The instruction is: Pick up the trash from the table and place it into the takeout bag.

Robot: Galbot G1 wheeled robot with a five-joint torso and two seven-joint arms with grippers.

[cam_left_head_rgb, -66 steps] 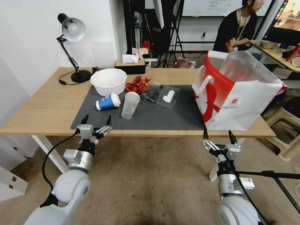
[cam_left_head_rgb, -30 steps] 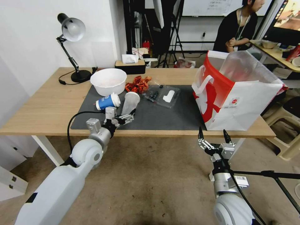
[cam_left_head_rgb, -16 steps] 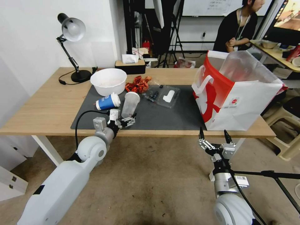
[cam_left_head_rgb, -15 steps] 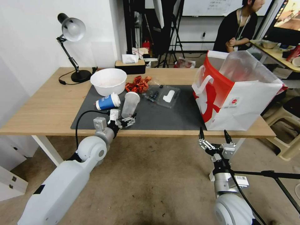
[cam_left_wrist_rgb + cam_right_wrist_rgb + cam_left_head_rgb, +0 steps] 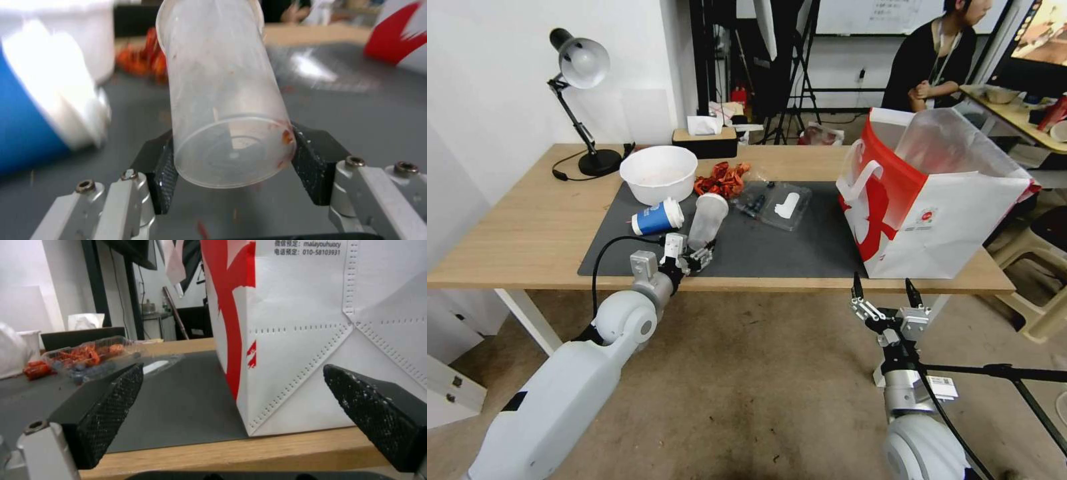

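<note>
- Left gripper [image 5: 692,254] reaches low over the table's [image 5: 527,233] near edge; its black pads [image 5: 161,166] flank the base of the clear plastic cup [image 5: 222,86], touching or nearly so, the cup lying on the dark mat [image 5: 787,247] beside the blue paper cup [image 5: 657,218].
- Right gripper [image 5: 886,297] hovers just in front of the table edge, jaws wide, facing the takeout bag [image 5: 934,200].
- Since 2.2 s ago, the left arm has advanced from the edge to the cup.
- Behind: white bowl [image 5: 658,173], desk lamp [image 5: 580,100].
</note>
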